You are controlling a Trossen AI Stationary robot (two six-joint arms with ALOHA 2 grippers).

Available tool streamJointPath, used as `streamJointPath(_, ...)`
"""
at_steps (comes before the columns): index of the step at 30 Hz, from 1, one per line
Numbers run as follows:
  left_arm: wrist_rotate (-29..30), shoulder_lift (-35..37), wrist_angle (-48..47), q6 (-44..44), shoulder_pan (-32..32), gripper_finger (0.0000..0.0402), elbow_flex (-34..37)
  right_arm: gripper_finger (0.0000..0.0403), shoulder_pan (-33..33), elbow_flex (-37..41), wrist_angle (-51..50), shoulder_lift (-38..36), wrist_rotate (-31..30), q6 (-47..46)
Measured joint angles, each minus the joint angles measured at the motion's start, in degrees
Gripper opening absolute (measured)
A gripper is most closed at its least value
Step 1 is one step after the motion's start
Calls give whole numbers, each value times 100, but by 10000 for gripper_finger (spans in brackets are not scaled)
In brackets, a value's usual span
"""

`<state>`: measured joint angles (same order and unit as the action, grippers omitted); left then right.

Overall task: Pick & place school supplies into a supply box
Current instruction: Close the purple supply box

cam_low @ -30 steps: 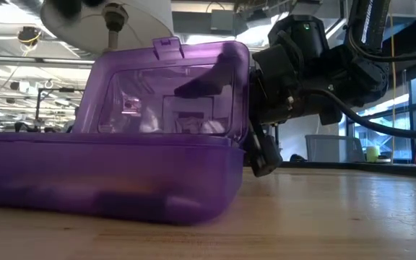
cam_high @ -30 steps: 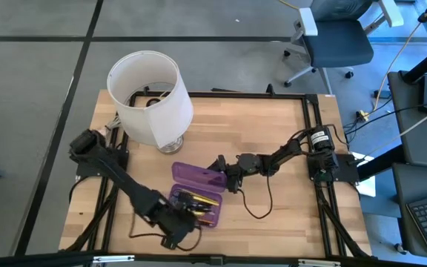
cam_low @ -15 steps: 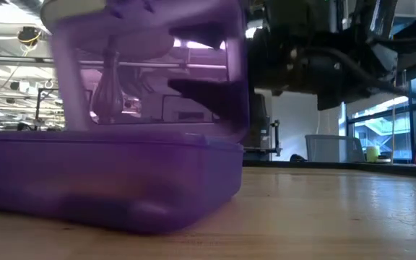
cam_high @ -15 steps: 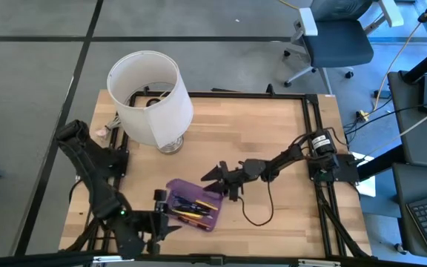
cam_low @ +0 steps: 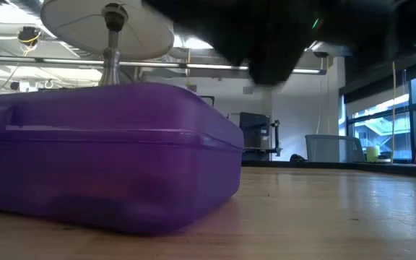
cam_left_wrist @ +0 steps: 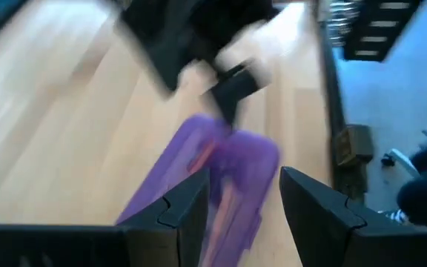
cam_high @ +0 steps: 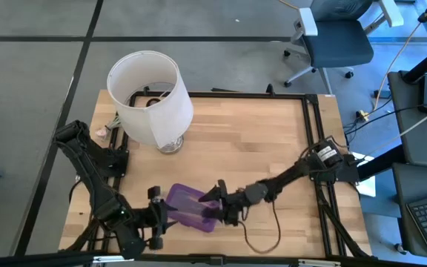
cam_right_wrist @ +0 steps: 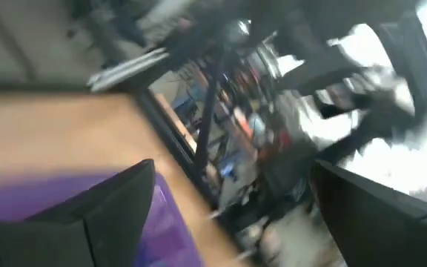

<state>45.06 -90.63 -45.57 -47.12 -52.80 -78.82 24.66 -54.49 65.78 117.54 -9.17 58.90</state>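
The purple supply box (cam_high: 189, 206) lies near the table's near edge with its lid shut; the low view shows the box (cam_low: 107, 159) closed and flat on the wood. The school supplies are inside it, and only an orange streak shows through the purple box (cam_left_wrist: 224, 167) in the left wrist view. My right gripper (cam_high: 218, 202) is open, over the box's right end. My left gripper (cam_high: 156, 215) is open at the box's left end, its fingers apart from it. My right gripper comes in level from the table's right with its fingers spread. One finger (cam_right_wrist: 117, 204) lies over the shut lid (cam_right_wrist: 43, 200) near its right end. I cannot tell whether it touches the lid; the low view shows only a dark blur above the box.
A big white lampshade (cam_high: 150, 96) on a metal foot (cam_low: 110, 32) stands at the table's far left. A cable loop (cam_high: 262, 233) trails from the right arm near the near edge. Bare wood lies across the table's middle and right, inside the black frame rail (cam_high: 310, 141).
The lid has swung from upright down to shut on the box. My right gripper has followed it toward the near edge, now over the box's right end. My left gripper has drawn back from above the open box to its left end.
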Motion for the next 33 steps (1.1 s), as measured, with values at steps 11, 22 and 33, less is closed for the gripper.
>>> streamJointPath(11, 26, 25, -551, -3206, 120, 160, 1533, 359, 710, -1057, -2310, -9, -1473, -4413)
streamJointPath(22, -428, 574, 715, -3993, 116, 160, 2774, 359, 356, -1644, -4487, -9, -1474, -7365)
streamJointPath(33, -849, 592, 773, -4126, 116, 160, 2817, 359, 147, -1476, -4404, 47, -1493, -7689)
